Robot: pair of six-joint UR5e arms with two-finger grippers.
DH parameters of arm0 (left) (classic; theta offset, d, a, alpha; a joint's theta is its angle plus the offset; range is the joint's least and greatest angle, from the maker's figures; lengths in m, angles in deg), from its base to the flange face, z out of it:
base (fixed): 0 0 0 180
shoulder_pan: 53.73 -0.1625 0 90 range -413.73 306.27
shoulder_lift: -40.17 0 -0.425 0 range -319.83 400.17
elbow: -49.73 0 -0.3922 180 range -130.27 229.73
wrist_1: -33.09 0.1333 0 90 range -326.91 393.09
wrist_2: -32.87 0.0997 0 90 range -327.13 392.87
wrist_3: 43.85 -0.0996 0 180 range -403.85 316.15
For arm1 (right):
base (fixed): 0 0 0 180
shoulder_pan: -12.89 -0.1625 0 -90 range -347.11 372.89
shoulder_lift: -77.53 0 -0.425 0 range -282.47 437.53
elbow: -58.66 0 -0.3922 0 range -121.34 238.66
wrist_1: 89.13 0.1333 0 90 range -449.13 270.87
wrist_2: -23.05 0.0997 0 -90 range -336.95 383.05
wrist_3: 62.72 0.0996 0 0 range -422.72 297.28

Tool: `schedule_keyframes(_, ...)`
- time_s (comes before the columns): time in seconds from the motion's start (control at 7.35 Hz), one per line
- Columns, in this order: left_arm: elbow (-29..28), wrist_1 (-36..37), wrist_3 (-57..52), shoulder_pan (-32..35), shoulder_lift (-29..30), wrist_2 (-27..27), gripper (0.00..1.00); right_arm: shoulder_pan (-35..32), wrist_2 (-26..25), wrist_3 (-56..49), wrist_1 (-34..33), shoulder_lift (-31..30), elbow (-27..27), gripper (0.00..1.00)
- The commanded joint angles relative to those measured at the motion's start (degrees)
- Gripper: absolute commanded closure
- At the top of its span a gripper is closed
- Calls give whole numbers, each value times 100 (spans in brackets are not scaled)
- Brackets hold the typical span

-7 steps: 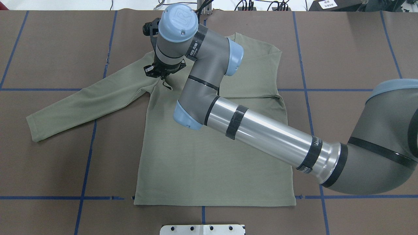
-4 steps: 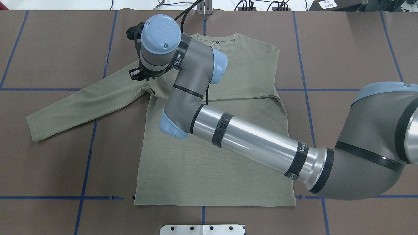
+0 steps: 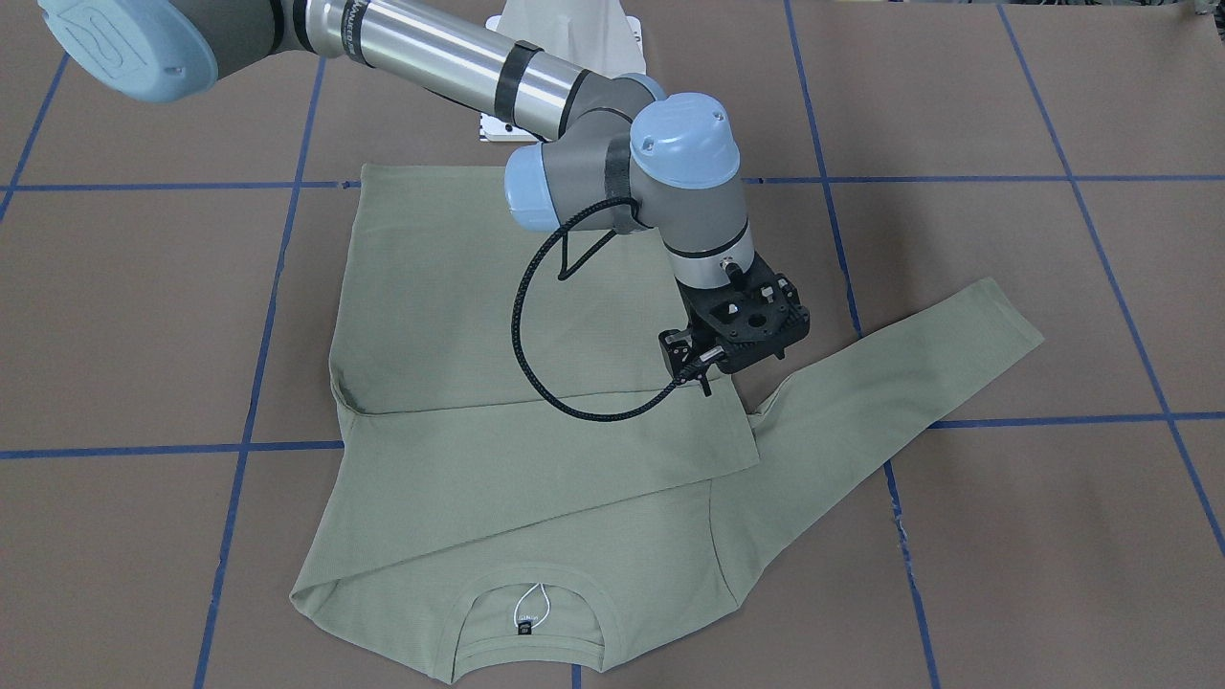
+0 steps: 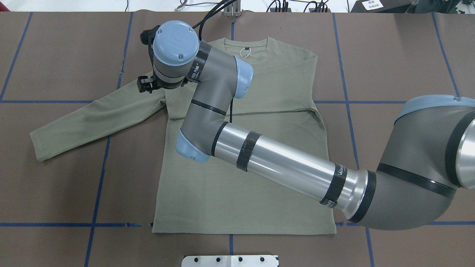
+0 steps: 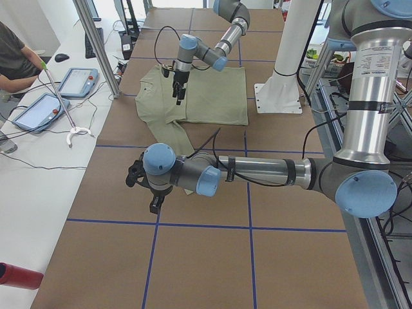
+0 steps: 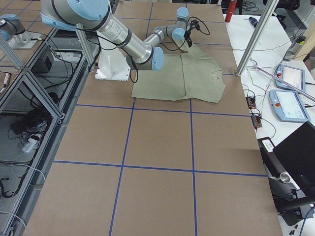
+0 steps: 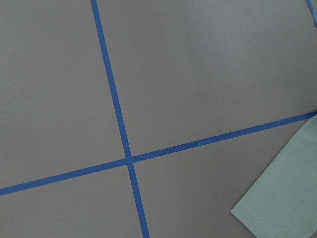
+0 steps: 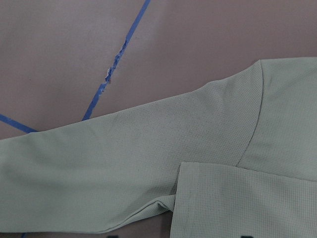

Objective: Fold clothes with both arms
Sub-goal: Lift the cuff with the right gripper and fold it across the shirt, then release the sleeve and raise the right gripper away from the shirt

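The pale sage-green shirt (image 4: 241, 185) lies flat, collar and black label (image 4: 245, 48) at the far side. One sleeve is folded across the chest (image 3: 536, 440). The other sleeve (image 4: 92, 118) lies stretched out to the side. My right arm reaches across the shirt. Its gripper (image 3: 713, 368) hangs just above the shoulder of the stretched-out sleeve and holds nothing; dark fingertips show far apart at the bottom edge of the right wrist view. My left gripper (image 5: 152, 203) shows only in the exterior left view, beyond the cuff (image 7: 287, 198); it holds nothing, though I cannot tell how far open it is.
The brown table cover carries a grid of blue tape lines (image 4: 100, 155). The white pedestal base (image 4: 230, 260) sits at the near edge. Tablets (image 5: 77, 80), an operator's arm (image 5: 16, 58) and metal posts (image 5: 96, 45) stand beside the table.
My right arm has shifted slightly left in the overhead view, still near the stretched-out sleeve's shoulder. The collar and label have come into sight. The folded sleeve's end has shifted left and settled flat as my right gripper let it go.
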Motion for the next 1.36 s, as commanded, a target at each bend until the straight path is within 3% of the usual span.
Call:
schedule_keyframes(0.0, -17, -925, 1443, -487, -9, 448, 0, -143, 488, 164, -1487, -323, 1008, 0)
schedule_keyframes(0.14, -8, -1434, 2172, -777, -44, 704, 0, -318, 883, 164, -2245, -708, 1703, 0)
schedule_keyframes(0.41, 44, -2227, 3151, -1270, -176, 1135, 0, -809, 983, 94, -3154, -1857, 3109, 0)
schedule_keyframes(0.54, 288, -2361, 3590, -1629, -359, 1624, 0, -1012, 992, -81, -3411, -2568, 3830, 0)
schedule_keyframes(0.82, 816, -2406, 4478, -2472, -658, 2321, 0, -1652, 1332, -563, -4078, -3189, 4494, 0)
schedule_keyframes(1.09, 976, -3203, 5384, -3054, -1237, 2472, 0, -2407, 2007, -1876, -4108, -4389, 5214, 0)
schedule_keyframes(1.22, 1002, -3206, 6031, -3552, -1239, 2899, 0, -2760, 2212, -2554, -4099, -4882, 5356, 0)
